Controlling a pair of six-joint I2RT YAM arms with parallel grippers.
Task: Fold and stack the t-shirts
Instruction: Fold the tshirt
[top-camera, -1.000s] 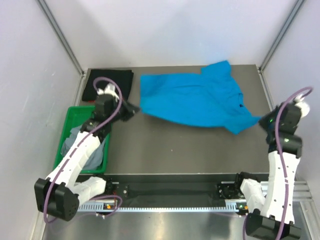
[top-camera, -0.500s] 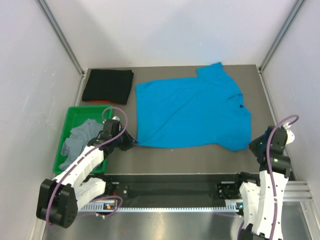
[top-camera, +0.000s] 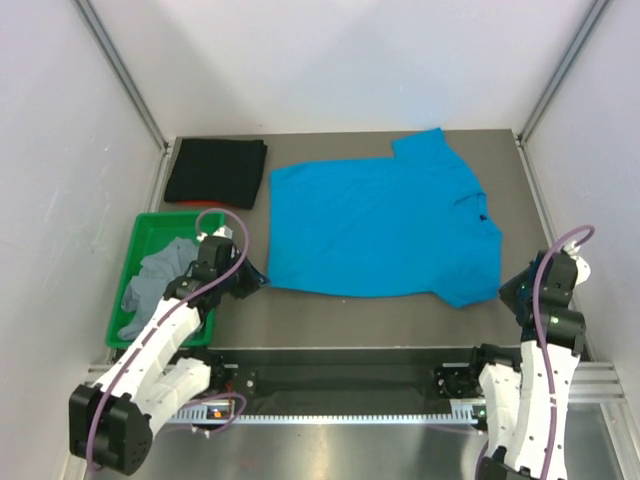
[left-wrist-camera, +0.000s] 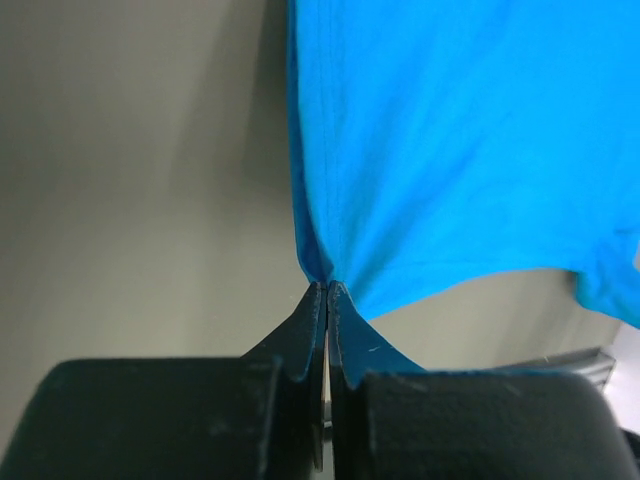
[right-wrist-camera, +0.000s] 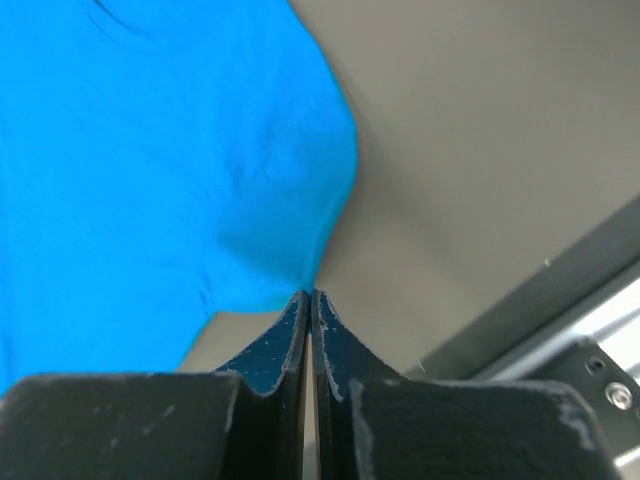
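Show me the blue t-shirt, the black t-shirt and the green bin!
Bright blue cloth t-shirt (top-camera: 380, 225): top view, middle of its chest.
Black folded cloth t-shirt (top-camera: 215, 172): top view, centre of the folded pile.
Green plastic bin (top-camera: 158, 228): top view, bare far corner inside.

I see a green bin (top-camera: 138, 243) sitting at the table's (top-camera: 350, 315) left edge, close to its near-left corner.

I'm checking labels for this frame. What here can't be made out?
Grey shirt, top view: left arm covers its right side in the bin.
Black shirt, top view: too dark to show folds; red bit at its near edge too small to name.
Blue shirt, wrist views: cut by frame edges; left tool and right tool hide the pinched cloth.
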